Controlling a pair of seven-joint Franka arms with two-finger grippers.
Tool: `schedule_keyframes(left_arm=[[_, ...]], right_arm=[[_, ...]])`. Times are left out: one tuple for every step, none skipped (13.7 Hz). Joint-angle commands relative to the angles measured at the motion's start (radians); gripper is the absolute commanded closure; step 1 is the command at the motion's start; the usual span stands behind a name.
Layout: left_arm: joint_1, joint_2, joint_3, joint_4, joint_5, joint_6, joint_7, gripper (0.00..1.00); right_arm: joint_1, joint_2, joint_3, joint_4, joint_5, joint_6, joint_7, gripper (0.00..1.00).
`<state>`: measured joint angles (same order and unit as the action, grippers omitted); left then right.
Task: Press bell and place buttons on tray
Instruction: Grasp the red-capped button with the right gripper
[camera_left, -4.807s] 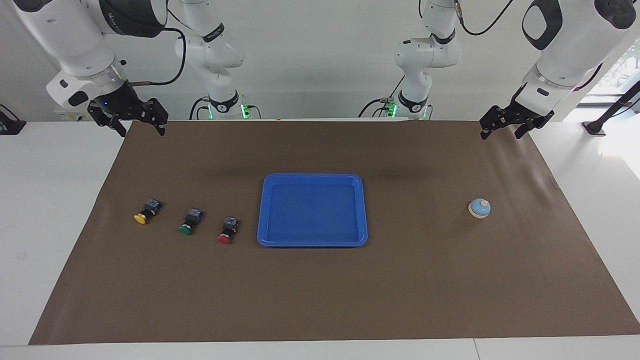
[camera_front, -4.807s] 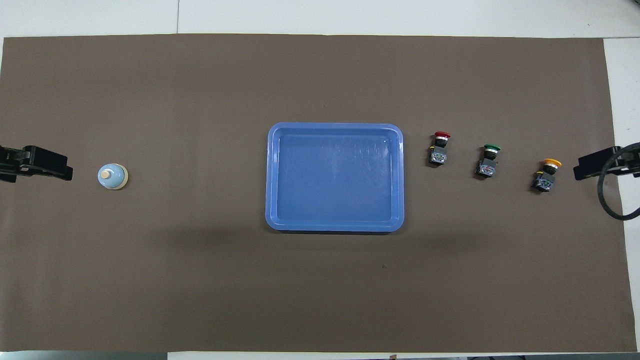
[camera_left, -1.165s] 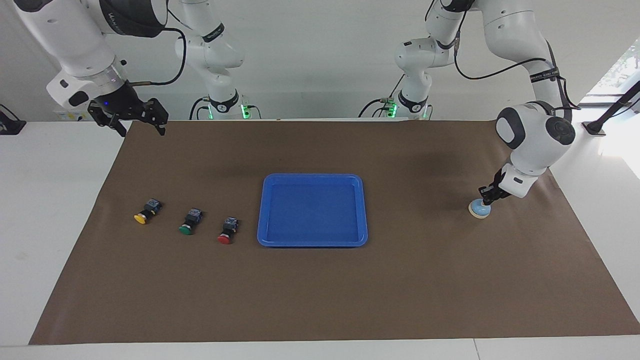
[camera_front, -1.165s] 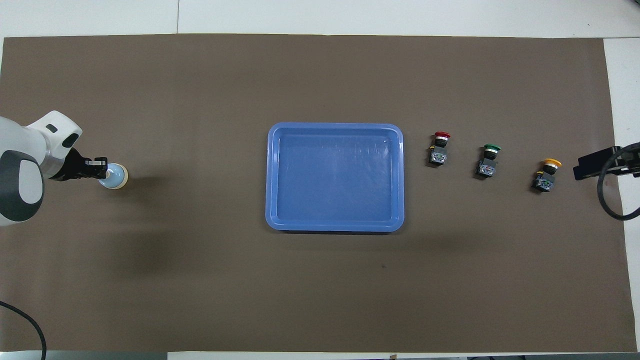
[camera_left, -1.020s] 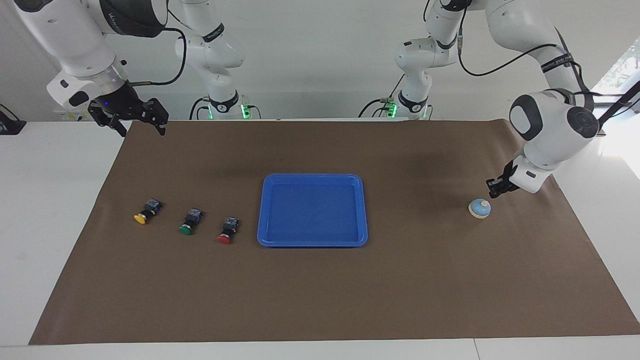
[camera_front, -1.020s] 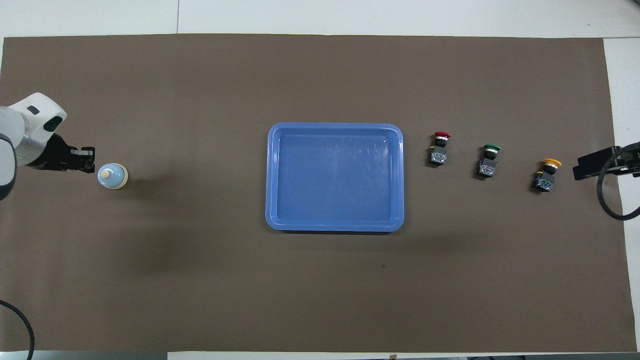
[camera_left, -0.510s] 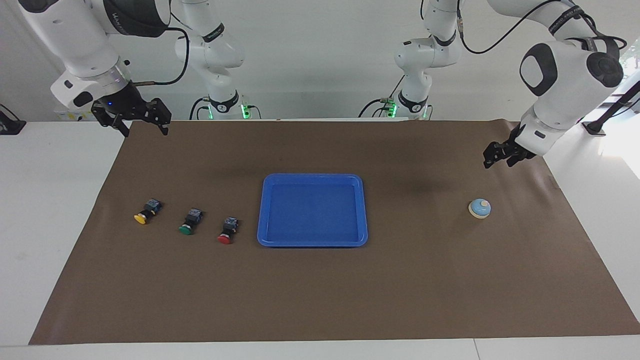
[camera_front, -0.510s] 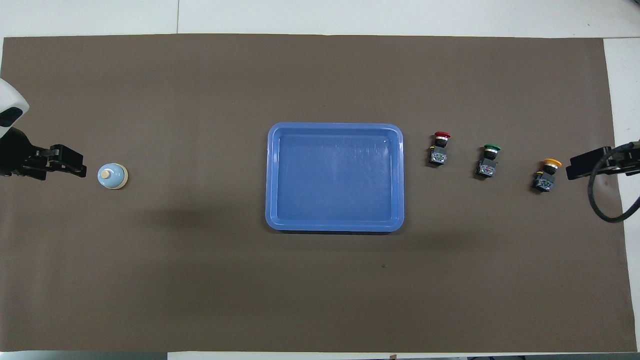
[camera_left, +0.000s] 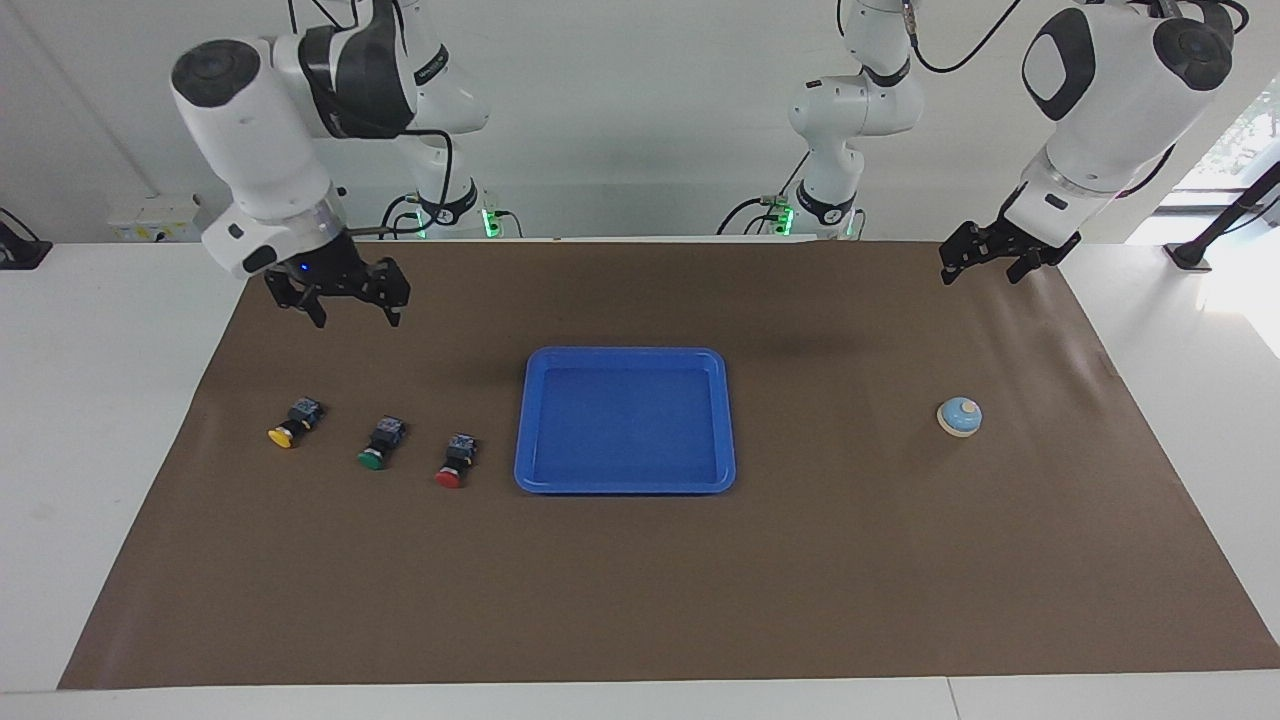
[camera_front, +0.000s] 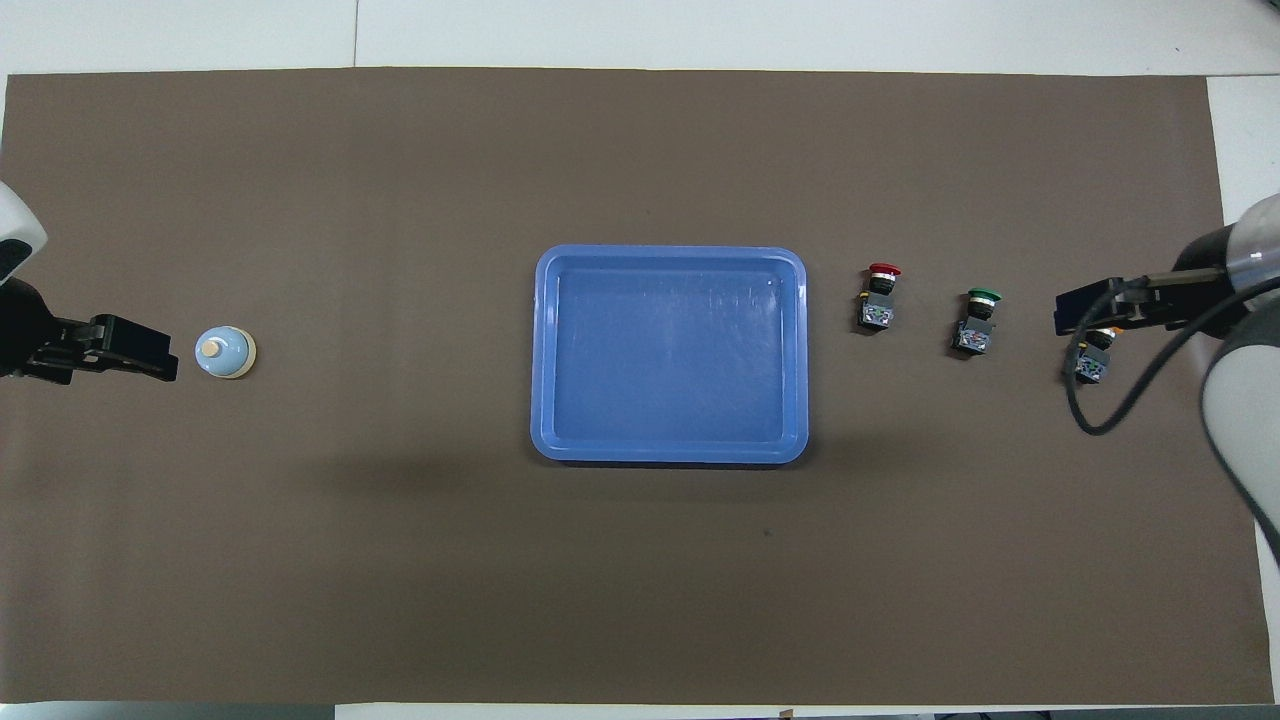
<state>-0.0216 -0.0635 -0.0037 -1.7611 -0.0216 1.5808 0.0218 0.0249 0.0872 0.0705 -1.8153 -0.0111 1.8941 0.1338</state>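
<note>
Both jaws apart: right gripper (camera_left: 347, 305) upper left of frame above buttons (camera_left: 372, 446); left gripper (camera_left: 985, 262) upper right, above bell (camera_left: 959, 416)

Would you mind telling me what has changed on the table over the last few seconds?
The left gripper came down onto the bell, then lifted off and drew back up toward its own end. The right gripper has started moving out, now raised over the yellow button. Nothing was grasped. The bell, the green button, the red button and the tray stayed put.
</note>
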Motion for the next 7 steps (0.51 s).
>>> schedule_keyframes(left_arm=[[-0.007,0.049,0.008,0.064,-0.012,-0.014,-0.016,0.00],[-0.009,0.068,0.007,0.093,-0.012,-0.030,-0.016,0.00],[-0.005,0.073,-0.005,0.092,-0.017,-0.025,-0.017,0.00],[0.003,0.077,-0.018,0.097,-0.017,-0.025,-0.017,0.00],[0.008,0.077,-0.022,0.097,-0.017,-0.030,-0.019,0.00],[0.009,0.073,-0.036,0.091,-0.017,-0.042,-0.023,0.00],[0.009,0.070,-0.042,0.086,-0.017,-0.039,-0.031,0.00]], right_arm=[[0.039,0.120,0.006,0.008,-0.004,0.130,0.087,0.00],[0.058,0.159,0.006,0.014,-0.006,0.158,0.119,0.00],[0.058,0.204,0.006,0.023,-0.007,0.198,0.130,0.00],[0.058,0.230,0.006,0.022,-0.015,0.239,0.130,0.00],[0.055,0.258,0.006,0.024,-0.021,0.261,0.130,0.00],[0.055,0.279,0.006,0.022,-0.029,0.285,0.130,0.00],[0.058,0.296,0.005,0.019,-0.032,0.310,0.132,0.00]])
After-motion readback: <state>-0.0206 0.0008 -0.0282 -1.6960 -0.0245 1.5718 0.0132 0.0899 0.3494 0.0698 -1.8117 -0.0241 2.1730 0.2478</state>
